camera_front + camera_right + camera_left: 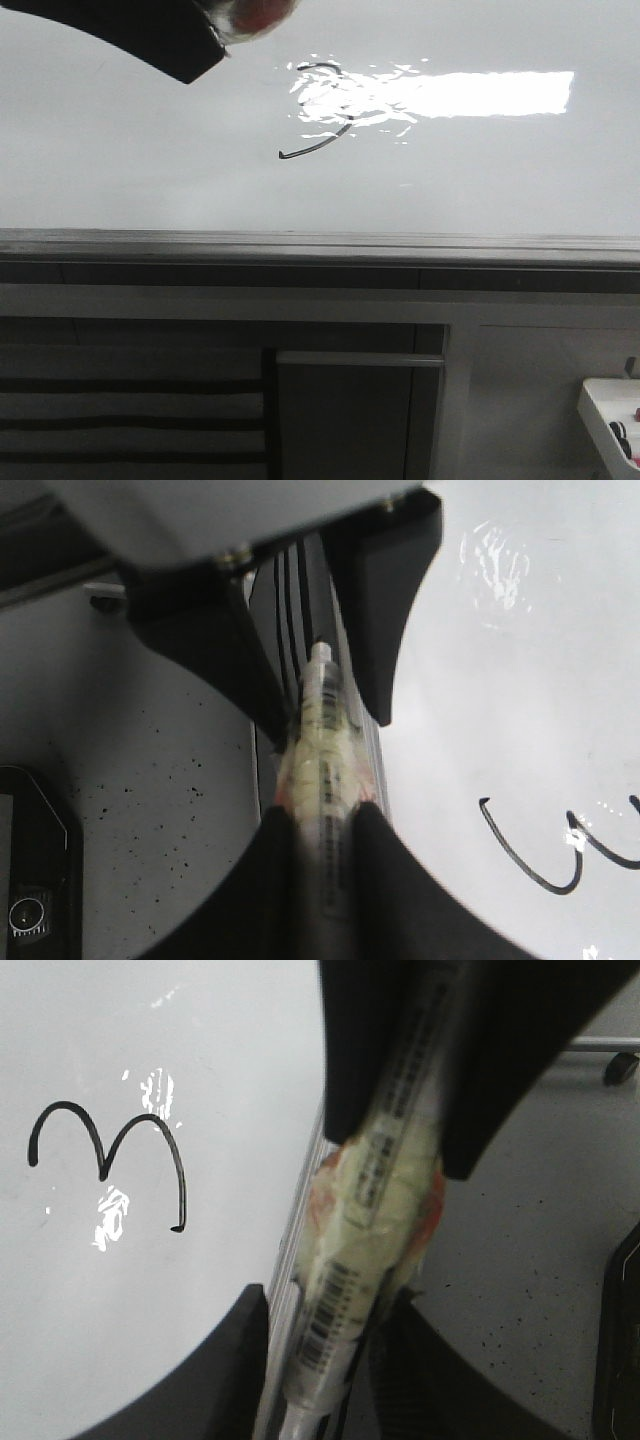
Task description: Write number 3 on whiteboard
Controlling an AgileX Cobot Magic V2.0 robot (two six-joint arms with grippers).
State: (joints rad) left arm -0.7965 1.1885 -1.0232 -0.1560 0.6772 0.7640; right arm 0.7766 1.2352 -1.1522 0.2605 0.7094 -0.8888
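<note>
The number 3 [105,1150] is drawn in thin dark strokes on the glossy whiteboard [80,1310]. It also shows in the front view [318,143], partly in glare, and in the right wrist view [530,865]. My right gripper [320,830] is shut on a taped, barcoded marker [322,750] beside the board's grey frame edge. The marker's white tip points into my left gripper [315,1360]. Its fingers closely flank that end, with a sliver of gap on one side. In the front view a black finger [150,35] and reddish tape [255,12] show at the top left.
Speckled grey floor [170,780] lies beside the board. A black device [30,880] sits on it. Grey cabinet panels with dark slats [130,410] and a white tray [610,410] show in the front view. A caster wheel [620,1065] stands on the floor.
</note>
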